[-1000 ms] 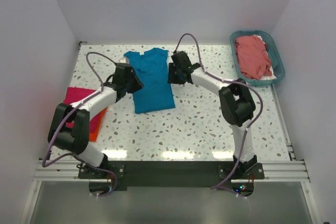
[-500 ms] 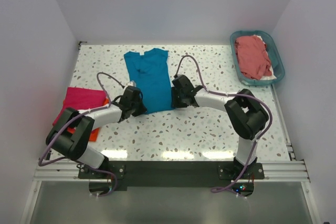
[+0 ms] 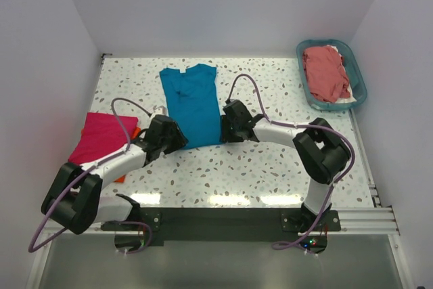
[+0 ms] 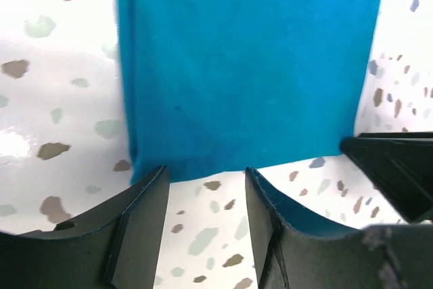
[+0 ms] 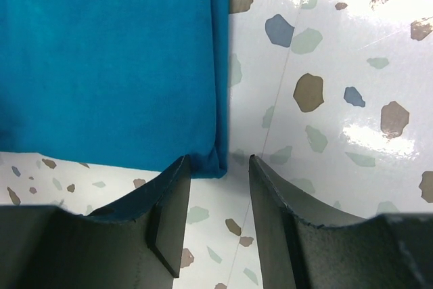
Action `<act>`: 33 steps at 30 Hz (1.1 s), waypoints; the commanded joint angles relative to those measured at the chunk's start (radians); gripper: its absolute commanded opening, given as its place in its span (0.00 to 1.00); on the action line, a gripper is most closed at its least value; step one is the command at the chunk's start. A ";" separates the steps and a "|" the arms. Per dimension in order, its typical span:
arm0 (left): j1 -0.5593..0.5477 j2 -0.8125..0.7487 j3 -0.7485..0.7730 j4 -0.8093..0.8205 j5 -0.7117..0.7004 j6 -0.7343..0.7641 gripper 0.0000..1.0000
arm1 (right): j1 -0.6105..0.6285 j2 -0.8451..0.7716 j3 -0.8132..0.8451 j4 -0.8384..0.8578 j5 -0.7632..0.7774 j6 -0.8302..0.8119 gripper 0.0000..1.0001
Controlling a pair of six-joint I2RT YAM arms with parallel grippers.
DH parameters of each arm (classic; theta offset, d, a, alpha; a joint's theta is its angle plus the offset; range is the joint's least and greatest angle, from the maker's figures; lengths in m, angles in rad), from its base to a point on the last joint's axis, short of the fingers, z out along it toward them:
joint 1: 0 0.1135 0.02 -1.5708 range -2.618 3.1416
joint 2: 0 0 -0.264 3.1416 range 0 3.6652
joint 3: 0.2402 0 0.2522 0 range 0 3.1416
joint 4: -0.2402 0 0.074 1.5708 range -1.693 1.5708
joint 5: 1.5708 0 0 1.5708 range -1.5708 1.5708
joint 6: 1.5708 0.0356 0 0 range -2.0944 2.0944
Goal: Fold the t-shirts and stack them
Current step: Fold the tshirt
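Observation:
The teal blue t-shirt (image 3: 193,103) lies flat on the table with its sides folded in, collar at the far end. My left gripper (image 3: 177,141) is open at its near left corner, and the hem (image 4: 203,167) lies just beyond the fingertips. My right gripper (image 3: 226,130) is open at the near right corner (image 5: 210,160), fingers astride that corner's edge. A folded hot pink t-shirt (image 3: 101,135) lies on an orange t-shirt (image 3: 122,172) at the left. The dusty salmon-red t-shirt (image 3: 326,72) sits in the basket.
The teal plastic basket (image 3: 357,76) stands at the far right corner, with white cloth under the salmon shirt. The speckled table (image 3: 257,167) is walled on three sides. The right gripper's finger shows at the right of the left wrist view (image 4: 396,167).
Both grippers have come back from the shirt's far sides to its near hem corners. The shirt now lies straighter and flat. In the last half second the left arm shifted slightly.

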 commanded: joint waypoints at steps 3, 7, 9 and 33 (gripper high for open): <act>0.043 -0.032 -0.076 0.005 -0.002 -0.019 0.54 | 0.004 -0.021 -0.019 0.007 -0.025 0.033 0.44; 0.073 0.002 -0.091 0.043 0.028 -0.019 0.53 | 0.004 -0.002 -0.010 0.018 -0.054 0.043 0.44; 0.073 0.026 -0.091 0.061 0.027 -0.021 0.53 | 0.004 0.007 -0.011 0.024 -0.057 0.047 0.44; -0.113 -0.268 -0.243 -0.145 0.071 -0.088 0.00 | 0.116 -0.382 -0.367 0.039 -0.051 0.058 0.00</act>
